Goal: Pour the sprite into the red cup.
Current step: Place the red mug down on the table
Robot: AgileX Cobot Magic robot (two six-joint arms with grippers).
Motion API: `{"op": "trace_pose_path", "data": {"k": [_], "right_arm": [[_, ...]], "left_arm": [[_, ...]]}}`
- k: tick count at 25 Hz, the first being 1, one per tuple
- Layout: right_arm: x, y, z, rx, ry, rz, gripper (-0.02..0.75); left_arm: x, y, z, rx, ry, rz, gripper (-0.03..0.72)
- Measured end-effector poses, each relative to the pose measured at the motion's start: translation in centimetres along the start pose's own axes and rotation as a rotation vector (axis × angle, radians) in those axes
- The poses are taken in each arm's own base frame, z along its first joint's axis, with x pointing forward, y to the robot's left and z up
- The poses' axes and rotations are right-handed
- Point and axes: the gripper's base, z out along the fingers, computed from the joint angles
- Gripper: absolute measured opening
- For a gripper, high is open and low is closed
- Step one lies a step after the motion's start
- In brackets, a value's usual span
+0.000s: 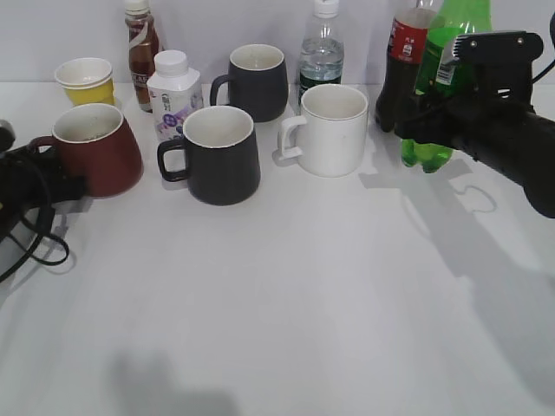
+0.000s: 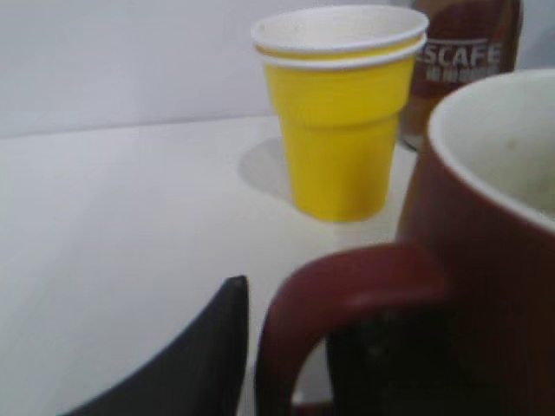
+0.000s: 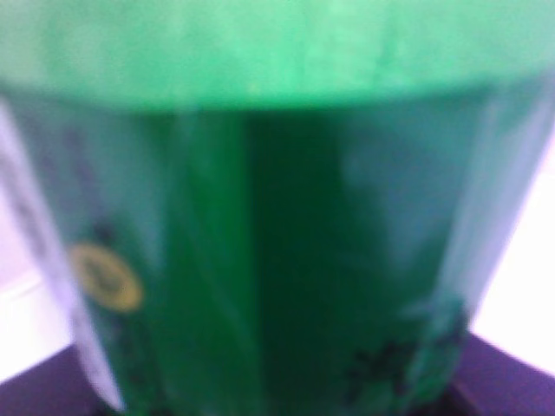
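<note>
Two arms share this job: the right gripper is clenched around the sprite at the far right; the left gripper grasps the red cup's handle. Next, set the sprite down and let it go.

translucent plastic sprite, glossy, seemingly ceramic red cup

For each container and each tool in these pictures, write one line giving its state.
sprite: upright, held off the table by the right tool.
red cup: upright, looks empty, handle at the left tool.
black mugs: upright.
white mug: upright.
yellow paper cup: upright.
cola bottle: standing.
water bottle: standing, capped.
</note>
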Motion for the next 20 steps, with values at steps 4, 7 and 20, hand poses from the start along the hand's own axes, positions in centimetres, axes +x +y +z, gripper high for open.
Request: {"op": "trace_pose_path", "data": {"k": [4,7,20], "right_arm": [[0.7,0.0,0.5,0.005,-0.023,-0.008,0.393],[1.8,-0.1,1.0,0.009,-0.019,-0.012,0.393],[3.1,-0.2,1.5,0.025,-0.034,0.052,0.445]], "left_arm": [[0.3,0.1,-0.8,0.0,-0.002,-0.004,0.305],[0.5,0.1,-1.6,0.004,0.001,-0.004,0.312],[0.5,0.3,-4.6,0.018,0.05,-0.002,0.313]]}}
